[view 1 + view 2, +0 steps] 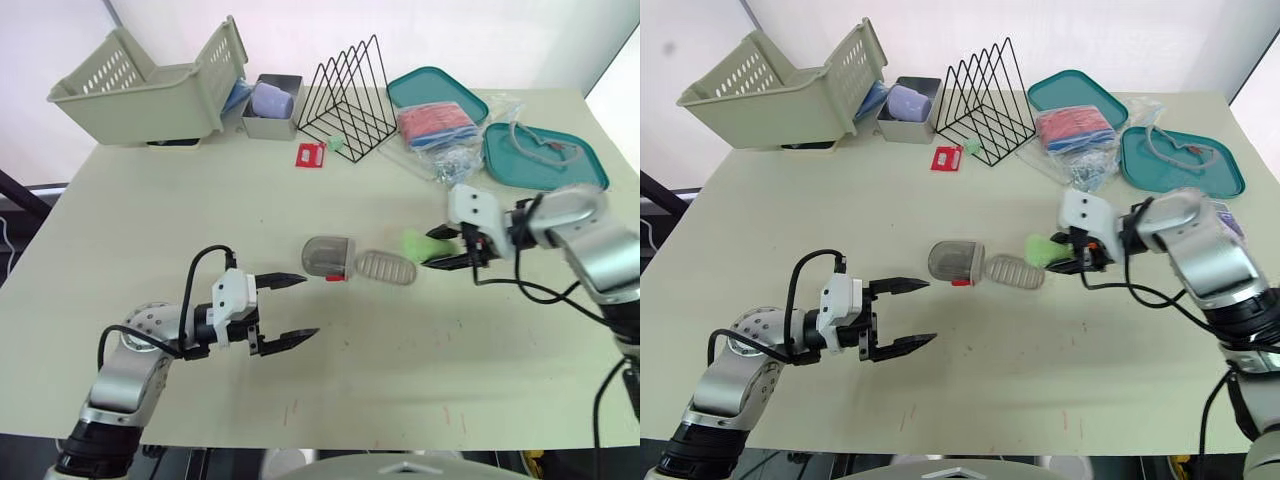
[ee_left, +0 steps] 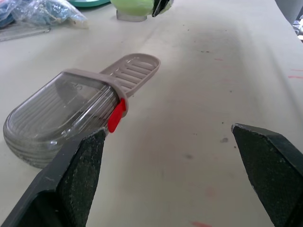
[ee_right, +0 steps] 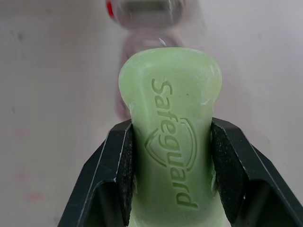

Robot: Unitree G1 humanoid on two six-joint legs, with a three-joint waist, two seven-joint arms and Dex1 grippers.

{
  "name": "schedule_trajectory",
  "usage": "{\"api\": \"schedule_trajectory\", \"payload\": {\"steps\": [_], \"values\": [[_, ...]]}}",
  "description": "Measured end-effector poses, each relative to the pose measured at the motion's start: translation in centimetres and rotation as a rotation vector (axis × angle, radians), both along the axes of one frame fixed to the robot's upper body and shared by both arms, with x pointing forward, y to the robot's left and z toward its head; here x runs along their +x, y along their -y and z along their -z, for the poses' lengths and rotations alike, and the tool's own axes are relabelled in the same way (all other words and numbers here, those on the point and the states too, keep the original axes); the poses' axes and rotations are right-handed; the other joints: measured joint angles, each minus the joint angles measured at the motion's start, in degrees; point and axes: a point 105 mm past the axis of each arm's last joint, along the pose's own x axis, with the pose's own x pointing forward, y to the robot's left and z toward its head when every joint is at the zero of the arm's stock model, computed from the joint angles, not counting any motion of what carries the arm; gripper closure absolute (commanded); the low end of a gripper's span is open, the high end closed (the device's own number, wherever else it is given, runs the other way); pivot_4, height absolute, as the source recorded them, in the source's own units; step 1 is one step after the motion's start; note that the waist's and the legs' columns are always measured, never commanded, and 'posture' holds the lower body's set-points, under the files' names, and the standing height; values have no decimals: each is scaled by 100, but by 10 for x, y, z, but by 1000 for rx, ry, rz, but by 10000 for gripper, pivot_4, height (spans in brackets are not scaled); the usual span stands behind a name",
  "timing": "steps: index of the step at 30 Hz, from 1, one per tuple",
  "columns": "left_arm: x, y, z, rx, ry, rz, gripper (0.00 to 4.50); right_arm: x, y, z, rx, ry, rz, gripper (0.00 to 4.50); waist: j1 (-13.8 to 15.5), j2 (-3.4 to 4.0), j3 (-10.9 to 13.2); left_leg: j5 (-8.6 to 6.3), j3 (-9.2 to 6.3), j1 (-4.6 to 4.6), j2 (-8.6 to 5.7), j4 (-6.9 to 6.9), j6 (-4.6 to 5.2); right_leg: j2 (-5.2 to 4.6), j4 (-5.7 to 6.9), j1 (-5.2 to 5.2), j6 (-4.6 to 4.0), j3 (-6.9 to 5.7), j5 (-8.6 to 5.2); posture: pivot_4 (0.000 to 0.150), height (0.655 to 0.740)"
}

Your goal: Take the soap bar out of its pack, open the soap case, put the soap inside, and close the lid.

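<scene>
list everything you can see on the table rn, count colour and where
soap bar: 1, pale green, held in the right gripper, just right of the case
soap case: 1, clear grey with a red latch, table centre, lying open
basket: 1, beige, far left
metal bin: 1, grey, beside the basket, lilac item inside
wire rack: 1, black, far centre
small card: 1, red, in front of the rack
trays: 2, teal, far right
packet: 1, red and blue, on the farther tray
clear bag: 1, see-through, between the trays
table: 1, cream
left gripper: 1, black fingers, open, left of the case
right gripper: 1, black fingers, shut on the soap bar
</scene>
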Motion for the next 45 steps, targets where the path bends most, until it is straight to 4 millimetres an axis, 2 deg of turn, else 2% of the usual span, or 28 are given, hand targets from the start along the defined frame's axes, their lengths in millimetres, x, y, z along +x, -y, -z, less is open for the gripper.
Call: {"api": "schedule_trajectory", "payload": {"steps": [5,9,23,25,26,29,30,36,39,42,44,45], "values": [[3,0,-2,-2,10,-11,0,0,-27,17,5,-28,3,28008,2,0,0,0,-1,-2,0,0,0,0,-1,0,0,-3,0,1500,7400],[4,0,-3,-4,13,-25,0,1,-36,21,-4,-18,15,28008,-5,0,0,0,-3,-2,0,0,0,0,-1,0,0,-4,0,1500,7400],[4,4,-7,-5,19,-34,0,8,-35,33,-39,-17,52,28008,-11,0,0,0,-4,-2,0,-1,0,0,-1,0,0,-6,0,1500,7400],[4,4,-7,-5,18,-33,0,9,-35,34,-42,-16,55,17890,-11,0,0,0,-4,-2,0,-1,0,0,-1,0,0,-6,0,1500,7400],[4,4,-7,-5,17,-34,0,9,-35,34,-41,-13,53,15669,-11,0,0,0,-5,-2,0,-1,0,0,-1,0,0,-6,0,1500,7400],[5,4,-7,-4,15,-35,0,11,-37,32,-37,2,47,2248,-12,0,0,0,-5,-2,0,-1,0,1,-1,0,0,-6,0,1500,7400],[5,4,-7,-5,16,-36,0,12,-39,31,-34,7,45,926,-12,0,0,0,-5,-2,0,-1,0,0,-1,0,0,-6,0,1500,7400],[7,4,-8,-6,20,-46,0,14,-39,26,-17,23,41,926,-11,0,0,0,-5,-3,0,-1,0,0,-3,0,0,-6,0,1500,7400],[7,6,-9,-7,22,-41,0,12,-30,18,91,15,52,926,25,-1,0,0,-13,-7,-1,-2,0,-2,-9,3,0,-15,0,1500,7400],[11,6,-14,-4,39,-38,0,5,-2,13,261,14,76,926,57,-4,0,0,-13,-8,-4,-2,0,-3,-15,6,0,-16,0,1500,7400],[13,7,-16,-2,49,-36,0,2,13,14,311,14,83,926,21,-4,0,0,-11,-6,-3,-2,0,-2,-11,6,0,-13,0,1500,7400],[14,7,-19,0,59,-33,0,-5,25,13,380,22,75,926,-6,-4,0,0,-14,-3,-1,-4,0,2,-8,6,0,-13,0,1500,7400]]}}
